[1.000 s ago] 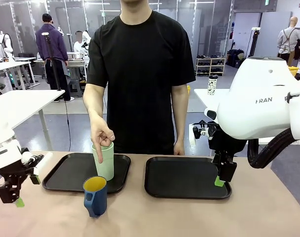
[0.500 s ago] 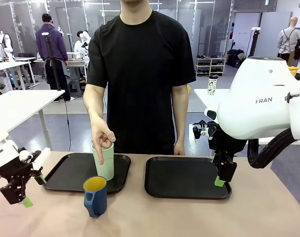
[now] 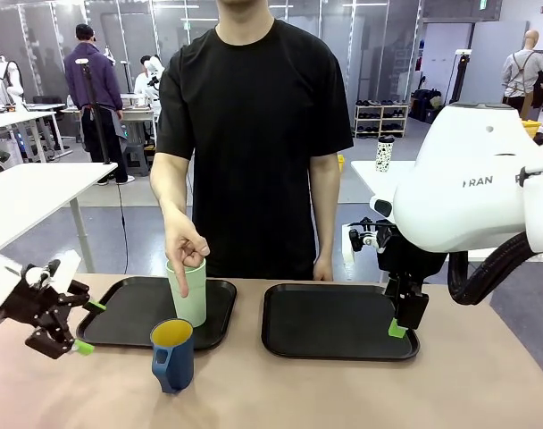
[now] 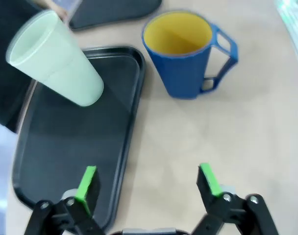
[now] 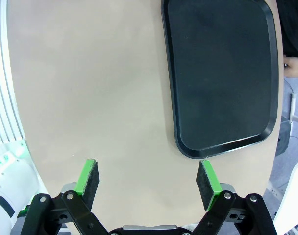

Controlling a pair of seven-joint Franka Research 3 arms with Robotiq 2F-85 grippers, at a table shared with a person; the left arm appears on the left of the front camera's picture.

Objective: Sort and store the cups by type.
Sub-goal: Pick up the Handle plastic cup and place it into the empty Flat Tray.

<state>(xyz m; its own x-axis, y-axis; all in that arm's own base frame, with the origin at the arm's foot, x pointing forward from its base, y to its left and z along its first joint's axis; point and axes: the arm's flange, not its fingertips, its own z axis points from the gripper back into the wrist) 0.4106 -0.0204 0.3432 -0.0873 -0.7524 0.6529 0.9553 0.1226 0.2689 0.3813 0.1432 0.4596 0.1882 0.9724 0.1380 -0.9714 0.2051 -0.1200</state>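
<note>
Pale green tumbler (image 3: 190, 297) stands upright on the left tray (image 3: 120, 323), near its right near corner. A person's hand (image 3: 184, 248) hangs over it, one finger pointing down. Blue mug (image 3: 172, 356), yellow inside, sits on the bare table (image 3: 280, 393) just off that tray's near edge, in front of the tumbler, close but apart. Its handle is turned toward the robot's side.

Left gripper (image 3: 88, 327) hovers at the tray's left edge, fingers wide apart, nothing between them, aimed across at both cups. Right gripper (image 3: 398, 327) is well above the right tray's (image 3: 334, 323) near right corner, fingers also spread and holding nothing.

Likely step: left arm reaching for a cup, the finger suggests the blue mug. To do it well, wait for the hand to lift away, come in low and level, and straddle the body below the rim. Keep the lower finger off the tray lip and off the tumbler.

Room: open table left of and in front of the mug. Narrow gap between the trays. Right tray carries nothing.
</note>
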